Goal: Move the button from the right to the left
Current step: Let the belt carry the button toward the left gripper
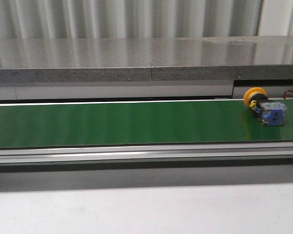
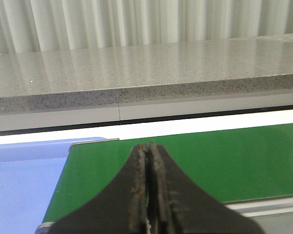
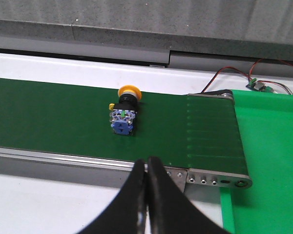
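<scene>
The button [image 1: 265, 108] lies on its side at the right end of my green belt surface [image 1: 112, 124]: yellow-orange cap, dark collar, blue-grey block. My left claw [image 2: 149, 151] and right claw [image 3: 147, 163] are both pressed together, holding nothing. A grey stone ledge [image 1: 136, 58] and pale curtains [image 1: 127, 17] stand behind.

left tool [image 2: 148, 195]: dark fingers pressed together, nothing between them | under and beyond it: green belt [image 2: 224, 161] with metal edge rail | beside the belt's end: blue tray [image 2: 19, 185] | behind: grey speckled ledge [image 2: 136, 73], pale curtain [image 2: 112, 22]
</scene>
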`<state>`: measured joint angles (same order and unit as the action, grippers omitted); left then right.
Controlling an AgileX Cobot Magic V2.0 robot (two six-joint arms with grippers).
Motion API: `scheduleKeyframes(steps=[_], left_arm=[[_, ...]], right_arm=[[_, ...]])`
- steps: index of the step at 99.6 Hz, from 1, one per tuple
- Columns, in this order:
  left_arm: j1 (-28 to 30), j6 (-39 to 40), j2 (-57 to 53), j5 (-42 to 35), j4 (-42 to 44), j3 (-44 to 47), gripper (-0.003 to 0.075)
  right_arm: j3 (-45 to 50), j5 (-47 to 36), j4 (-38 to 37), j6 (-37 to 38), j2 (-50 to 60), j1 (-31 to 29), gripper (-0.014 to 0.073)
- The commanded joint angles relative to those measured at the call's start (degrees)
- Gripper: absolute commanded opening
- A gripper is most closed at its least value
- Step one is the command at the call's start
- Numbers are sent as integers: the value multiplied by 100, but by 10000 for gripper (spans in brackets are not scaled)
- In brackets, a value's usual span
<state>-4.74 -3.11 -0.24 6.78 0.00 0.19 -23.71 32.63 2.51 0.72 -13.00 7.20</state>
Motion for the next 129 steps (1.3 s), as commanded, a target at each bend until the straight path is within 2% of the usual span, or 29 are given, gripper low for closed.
scheduleKeyframes(steps=[1, 33, 63, 75, 97, 120, 125, 129], left_arm=[[-12, 56, -178, -441, -51, 225, -20], [-12, 56, -178, -441, -51, 225, -20], [-12, 56, -128, -746, -51, 91, -20], [-12, 56, 152, -481, -51, -251, -21], [-12, 56, 1104, 450, -38, -1256, -21], [-12, 56, 2260, 903, -38, -2086, -17], [-12, 56, 2503, 1024, -49, -2236, 5], [-12, 56, 2705, 1087, -49, -2356, 52]], right_arm=[[156, -671, -40, -72, 121, 1, -67], [363, -921, -40, -72, 145, 1, -67], [363, -921, -40, -72, 145, 1, -67], [363, -921, -40, -72, 145, 1, -67], [363, -921, -40, -72, 145, 1, -67], [363, -921, -40, -72, 145, 1, -67], [363, -921, -40, -72, 145, 1, -67], [363, -921, -40, -72, 145, 1, -67]])
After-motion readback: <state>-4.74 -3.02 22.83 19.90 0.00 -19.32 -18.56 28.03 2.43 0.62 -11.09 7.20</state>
